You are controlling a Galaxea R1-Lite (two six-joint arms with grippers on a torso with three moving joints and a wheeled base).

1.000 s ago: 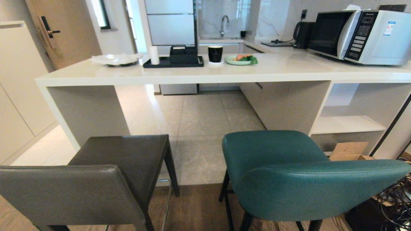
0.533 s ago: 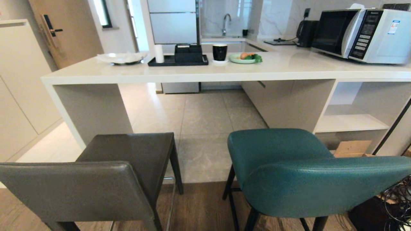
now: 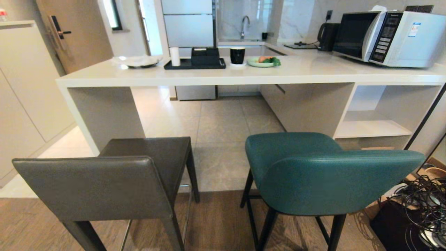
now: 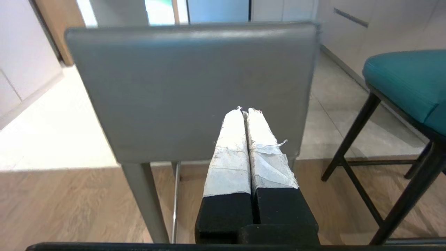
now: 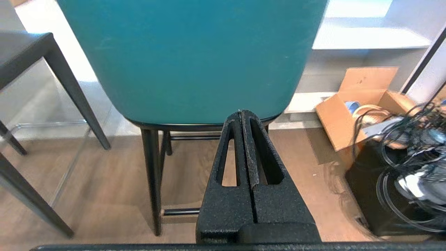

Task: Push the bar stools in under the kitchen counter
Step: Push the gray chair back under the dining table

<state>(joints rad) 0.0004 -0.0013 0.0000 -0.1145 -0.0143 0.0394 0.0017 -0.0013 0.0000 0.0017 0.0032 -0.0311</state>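
At 12 o'clock from the clenched, empty left gripper [image 4: 245, 112] the grey stool [image 4: 195, 90] backrest is presented; the teal stool [image 5: 195, 59] is likewise faced by the clenched right gripper [image 5: 240, 113]. Both stand short of the counter [image 3: 223, 78], at 12 o'clock.

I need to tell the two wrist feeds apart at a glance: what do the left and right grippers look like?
The left gripper has two slim fingers wrapped in wrinkled white tape with frayed tips, on a black base. The right gripper is bare, all black with a rough speckled finish; each finger is a tapered wedge with a long slot cut through it. No cables or markings show on either.
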